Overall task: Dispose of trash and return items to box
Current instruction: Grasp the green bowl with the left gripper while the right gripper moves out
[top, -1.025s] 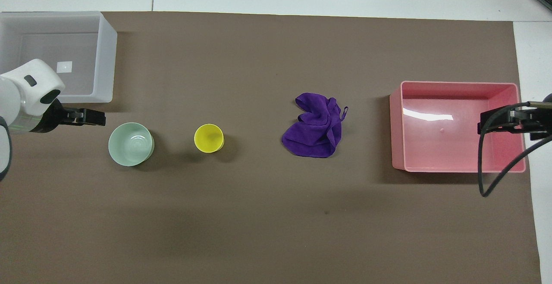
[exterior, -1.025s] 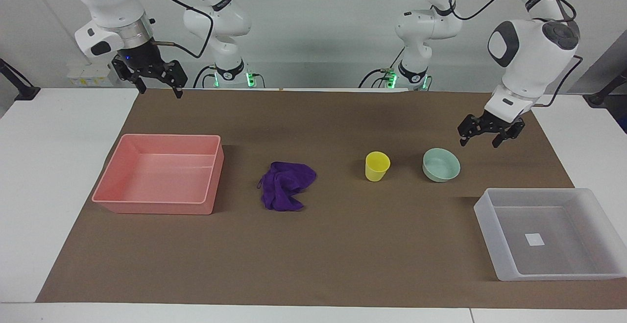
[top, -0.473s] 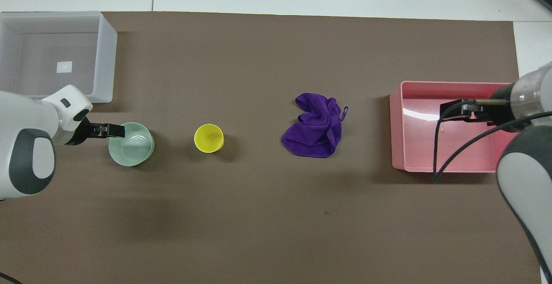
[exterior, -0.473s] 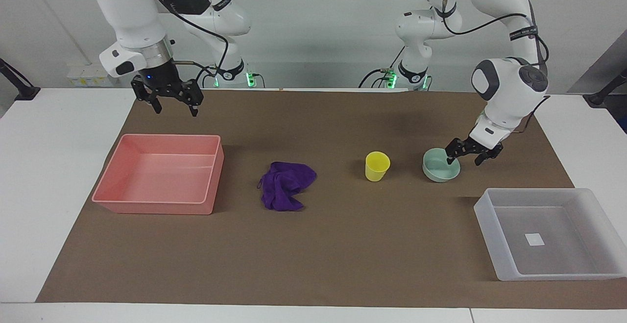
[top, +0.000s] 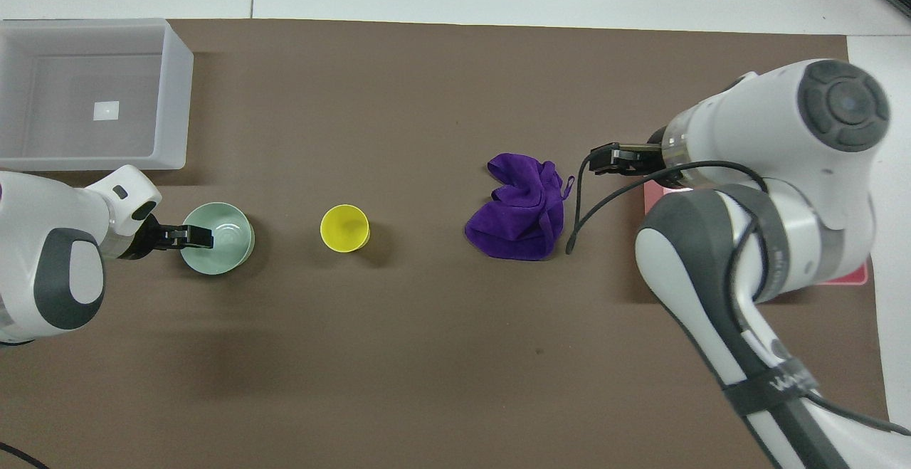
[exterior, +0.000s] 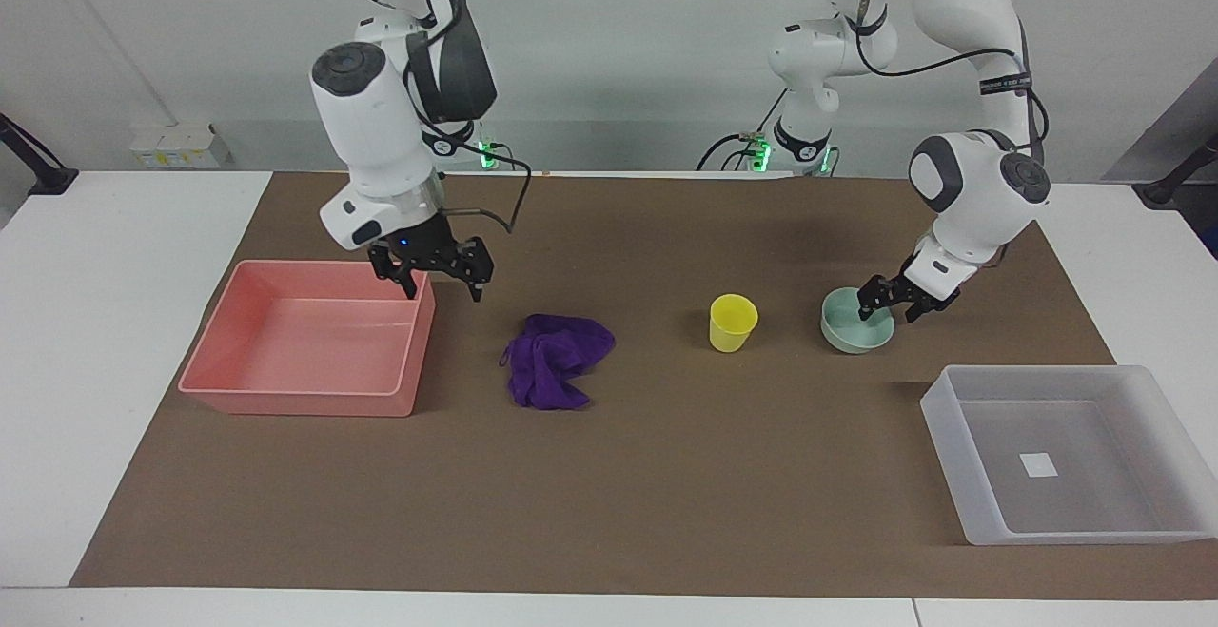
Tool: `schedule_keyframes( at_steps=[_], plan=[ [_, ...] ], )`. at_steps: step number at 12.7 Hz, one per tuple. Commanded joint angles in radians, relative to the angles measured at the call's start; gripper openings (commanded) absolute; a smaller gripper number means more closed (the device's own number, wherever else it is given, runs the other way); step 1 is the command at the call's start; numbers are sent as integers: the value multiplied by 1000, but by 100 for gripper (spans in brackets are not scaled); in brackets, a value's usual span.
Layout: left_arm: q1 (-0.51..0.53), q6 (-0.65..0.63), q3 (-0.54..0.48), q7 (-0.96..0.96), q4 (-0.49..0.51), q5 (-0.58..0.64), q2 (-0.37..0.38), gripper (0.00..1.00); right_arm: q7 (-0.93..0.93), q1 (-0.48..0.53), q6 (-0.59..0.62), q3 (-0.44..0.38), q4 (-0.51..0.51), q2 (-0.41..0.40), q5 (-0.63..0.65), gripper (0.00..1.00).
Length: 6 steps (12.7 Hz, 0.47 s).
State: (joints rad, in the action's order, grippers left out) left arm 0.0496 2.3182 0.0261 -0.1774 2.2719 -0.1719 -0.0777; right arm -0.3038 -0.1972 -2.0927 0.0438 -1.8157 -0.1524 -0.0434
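Observation:
The purple rag [exterior: 554,361] [top: 523,207] lies bunched on the brown mat between the pink tray and the yellow cup [exterior: 733,323] [top: 344,228]. The mint-green bowl [exterior: 852,330] [top: 222,238] stands beside the cup, toward the left arm's end. My left gripper [exterior: 891,309] [top: 196,238] is low at the bowl, open, its fingers either side of the rim. My right gripper [exterior: 443,284] [top: 606,159] is open and empty, up over the pink tray's edge beside the rag. The frosted-white box [exterior: 948,451] [top: 175,99] stands empty with its white sticker.
The pink tray [exterior: 295,402] stands empty toward the right arm's end; the right arm hides most of it in the overhead view. A brown mat [exterior: 666,475] covers the table's middle, with white table around it.
My left gripper came down from beside the bowl onto its rim. My right gripper swept from the pink tray's outer side across it toward the rag and lowered.

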Motion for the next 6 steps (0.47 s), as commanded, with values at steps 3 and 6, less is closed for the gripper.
schedule_keyframes(
  at_steps=[3, 6],
  plan=[
    [15, 14, 6, -24, 28, -21, 29, 0, -17, -73, -156, -1, -28, -82, -10, 100],
    [13, -14, 6, -22, -24, -28, 27, 0, -18, -128, -248, -1, -42, -142, -1, 100]
  ],
)
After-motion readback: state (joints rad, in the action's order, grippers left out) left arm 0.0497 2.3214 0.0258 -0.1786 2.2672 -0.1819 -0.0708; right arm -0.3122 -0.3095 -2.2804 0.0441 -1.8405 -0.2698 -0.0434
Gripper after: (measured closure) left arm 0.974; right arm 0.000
